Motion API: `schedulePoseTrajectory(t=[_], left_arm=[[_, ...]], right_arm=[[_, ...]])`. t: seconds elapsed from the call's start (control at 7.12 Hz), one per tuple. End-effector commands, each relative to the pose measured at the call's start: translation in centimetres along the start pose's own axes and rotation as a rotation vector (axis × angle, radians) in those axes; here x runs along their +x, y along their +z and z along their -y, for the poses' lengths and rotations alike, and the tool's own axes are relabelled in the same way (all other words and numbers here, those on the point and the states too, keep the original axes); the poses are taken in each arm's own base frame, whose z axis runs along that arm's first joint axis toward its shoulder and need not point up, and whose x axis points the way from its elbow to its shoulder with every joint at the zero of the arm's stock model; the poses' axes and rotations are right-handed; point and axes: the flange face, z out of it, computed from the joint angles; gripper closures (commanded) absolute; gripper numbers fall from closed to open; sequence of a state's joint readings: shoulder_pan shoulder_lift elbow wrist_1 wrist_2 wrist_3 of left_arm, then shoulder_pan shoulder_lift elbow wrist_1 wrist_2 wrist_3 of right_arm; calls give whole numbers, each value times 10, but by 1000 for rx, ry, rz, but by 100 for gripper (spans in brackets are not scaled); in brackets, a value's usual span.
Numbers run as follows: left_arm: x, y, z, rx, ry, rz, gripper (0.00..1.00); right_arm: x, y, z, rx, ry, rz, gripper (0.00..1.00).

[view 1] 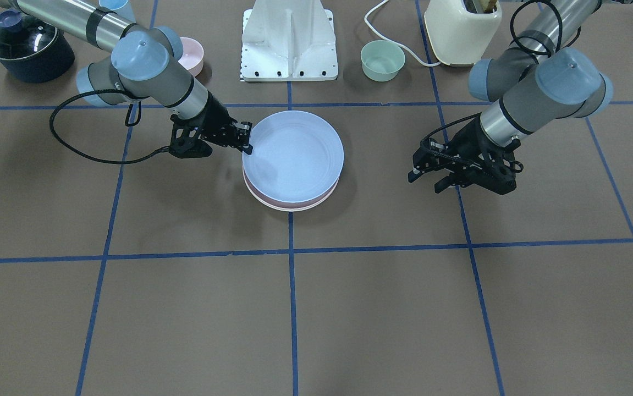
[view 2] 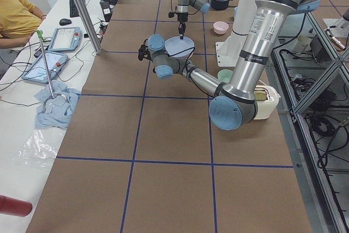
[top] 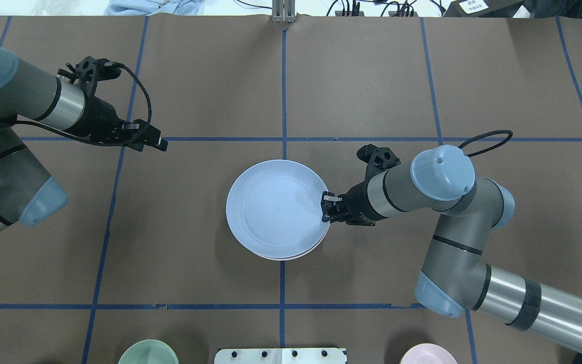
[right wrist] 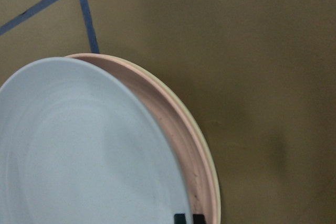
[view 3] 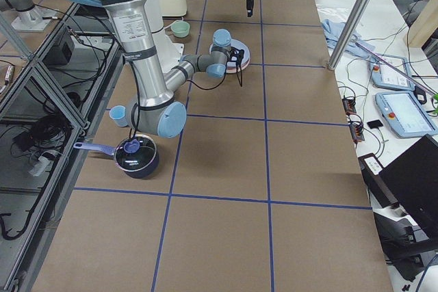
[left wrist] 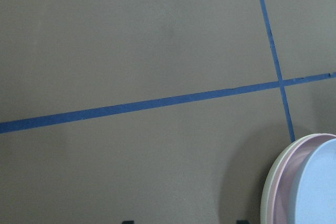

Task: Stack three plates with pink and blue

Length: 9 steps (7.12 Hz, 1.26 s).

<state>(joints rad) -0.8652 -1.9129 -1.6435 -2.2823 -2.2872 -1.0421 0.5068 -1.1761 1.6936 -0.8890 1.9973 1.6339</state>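
My right gripper [view 1: 248,142] is pinched tight on the rim of the light blue plate [view 1: 294,157], at the left side of that plate in the front-facing view. This plate lies on top of the stack in the centre of the table [view 1: 349,308], a little tilted, over the pale pink plate [right wrist: 173,129] and the cream plate [right wrist: 208,162] below. My left gripper [view 1: 425,181] hangs at the right, fingers apart, well away from the plates.

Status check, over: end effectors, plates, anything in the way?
Right end effector pinching blue plate rim, plate tilted over pink plate on cream plate. Left end effector open, off aside. Nothing obstructing stack.
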Motion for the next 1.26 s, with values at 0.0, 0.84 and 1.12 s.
schedulePoseTrajectory(t=[0.0,0.84,1.12], left_arm=[[0,0,0,0,0,0,29],[-2,1,0,-1,1,1,28],[-13,-5,-1,4,15,11,29]], right_arm=[[0,-6,3,17,1,5,100],[-9,-12,-11,75,-21,38,0],[15,-42,14,78,4,27,0]])
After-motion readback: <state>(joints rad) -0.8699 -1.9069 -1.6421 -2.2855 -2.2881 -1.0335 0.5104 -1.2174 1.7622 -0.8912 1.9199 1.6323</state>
